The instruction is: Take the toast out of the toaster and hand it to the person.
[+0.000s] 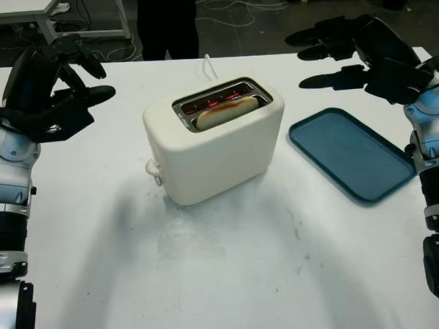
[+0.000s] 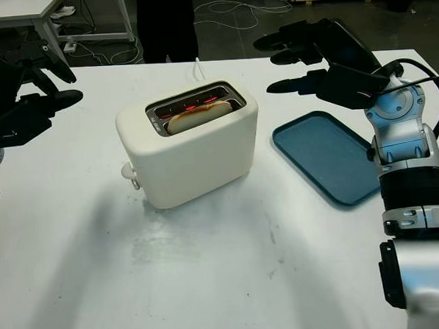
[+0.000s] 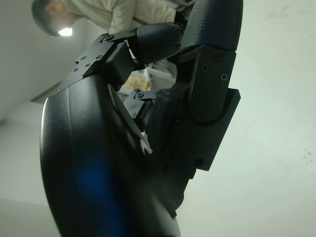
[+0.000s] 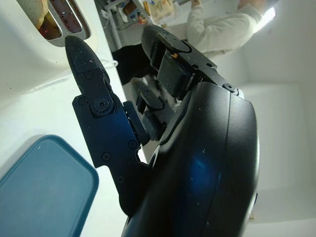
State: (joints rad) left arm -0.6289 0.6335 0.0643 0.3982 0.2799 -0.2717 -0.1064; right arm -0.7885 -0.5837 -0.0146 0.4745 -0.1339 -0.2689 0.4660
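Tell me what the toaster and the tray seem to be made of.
Toaster: probably plastic, cream, smooth with a soft sheen and rounded edges; its slot rim looks like bare metal. Tray: probably plastic, matte blue-green, one moulded piece with a raised rim.

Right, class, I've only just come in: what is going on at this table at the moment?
A humanoid robot faces a white table holding a cream toaster, with one slice of toast still in its slot. A blue tray lies beside it. The left hand and right hand are raised on either side, holding nothing. A person stands at the far edge.
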